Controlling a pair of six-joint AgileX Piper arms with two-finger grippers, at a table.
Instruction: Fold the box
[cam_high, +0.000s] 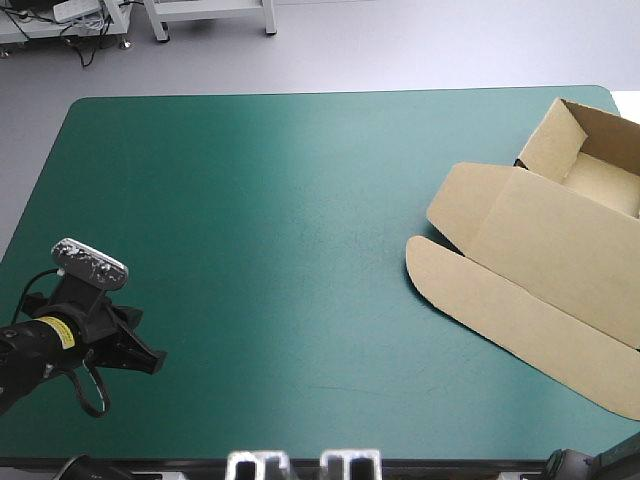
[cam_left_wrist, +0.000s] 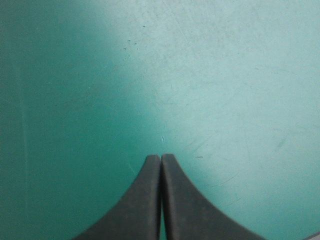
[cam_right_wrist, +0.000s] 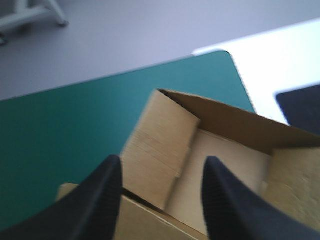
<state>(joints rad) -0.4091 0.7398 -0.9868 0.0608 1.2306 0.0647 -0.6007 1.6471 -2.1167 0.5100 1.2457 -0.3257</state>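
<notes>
Checking status: box (cam_high: 545, 255) sits along the table's (cam_high: 250, 200) right edge. Its tray (cam_high: 600, 165) end is up by the far right corner w/ walls raised. The lid (cam_high: 560, 300) lies flat and runs toward the near right corner, w/ a rounded flap (cam_high: 440, 275) on the side facing the table's middle. L gripper (cam_left_wrist: 160, 159) is well above bare table by the near left corner, well apart from the box, fingers pressed together into one point, holding nothing. R gripper (cam_right_wrist: 162, 165) hangs above the box, fingers spread w/ nothing between them, looking into the tray toward the far right corner. One side wall (cam_right_wrist: 160, 150) stands just ahead of it. I can't pick out the R gripper itself in the high view. My read: tray looks formed, lid not dealt with, and I'm between grasps w/ the R arm moving away from the tray, fingers closing. Next move, imo: shut R's empty fingers in mid-air and draw it back toward the near side. Go slow, since the board is prob light and lies close to the right edge, so a nudge could push it off. L would have to cross the whole table to brace anything.
</notes>
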